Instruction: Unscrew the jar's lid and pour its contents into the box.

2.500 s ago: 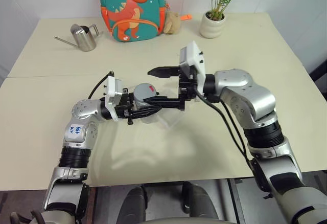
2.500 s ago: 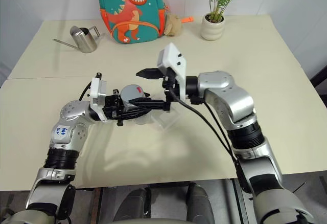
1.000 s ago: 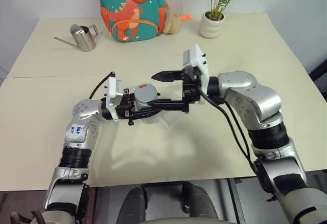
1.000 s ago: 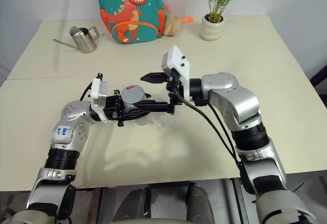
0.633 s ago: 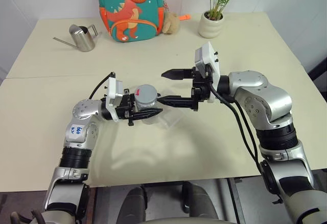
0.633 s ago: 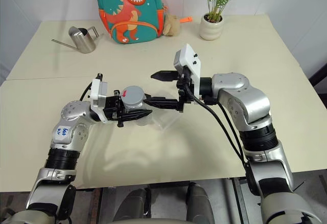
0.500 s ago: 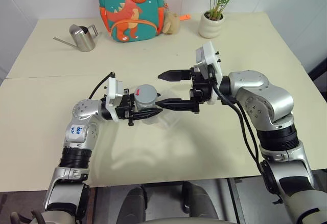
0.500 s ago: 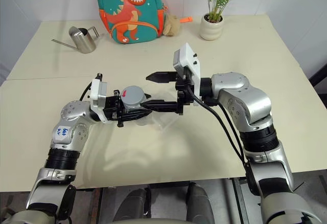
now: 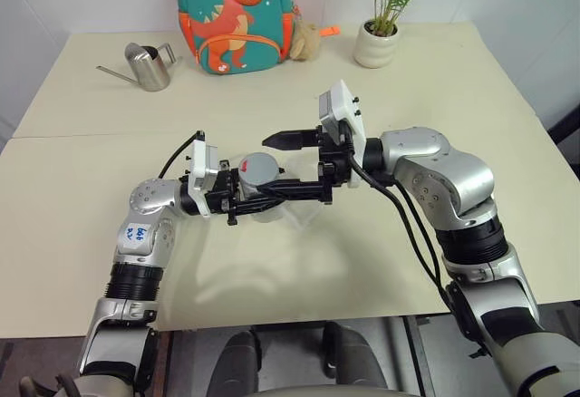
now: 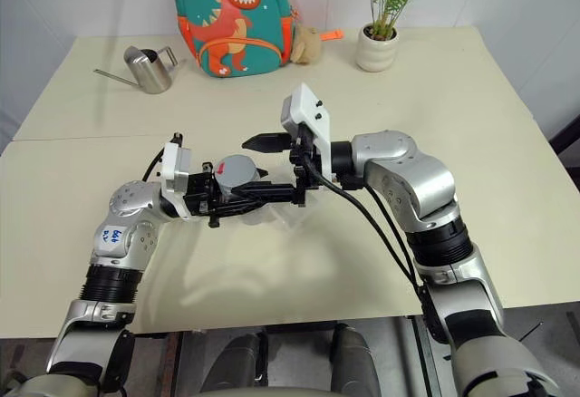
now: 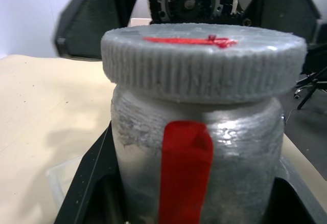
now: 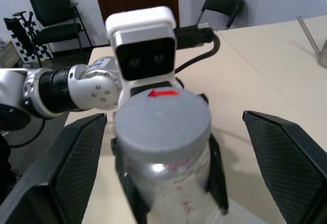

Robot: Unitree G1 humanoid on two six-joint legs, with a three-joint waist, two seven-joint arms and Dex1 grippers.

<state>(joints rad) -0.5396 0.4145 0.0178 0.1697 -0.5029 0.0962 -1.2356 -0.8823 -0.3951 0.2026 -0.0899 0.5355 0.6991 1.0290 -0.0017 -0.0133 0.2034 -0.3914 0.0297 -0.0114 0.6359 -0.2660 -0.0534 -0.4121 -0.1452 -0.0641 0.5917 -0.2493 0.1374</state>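
Cream-coloured, the wide surface [image 9: 82, 234] carries a dinosaur backpack [image 9: 237, 16], a potted plant [image 9: 379, 39] and a steel watering can [image 9: 149, 66] along its far edge, all well apart from the work. Nearer the middle, two silver arms meet.

Just under the arms lies the box [image 9: 294, 218], a shallow clear tray that is hard to make out against the surface; it looks light and likely to slide if bumped.

Above the box, the left pincer [image 9: 263, 199] is partly closed around the body of the jar [image 11: 196, 157], holding it off the surface with its top turned towards the other arm. Clear, stiff plastic with a red mark down its side, the jar is probably light and smooth-walled, so it could turn in the grip when the cap is twisted.

Facing it, the right pincer [image 12: 176, 168] stands spread wide and holds nothing, one finger on each side of the cap and apart from it.

Smallest is the lid [image 11: 204, 60], a round grey cap with a red mark on top, seated on the jar. Its rim is finely ribbed all round, which should give good purchase; that ribbed edge, taken squarely from both sides, is the place to hold it.

I cannot see the contents inside the jar.
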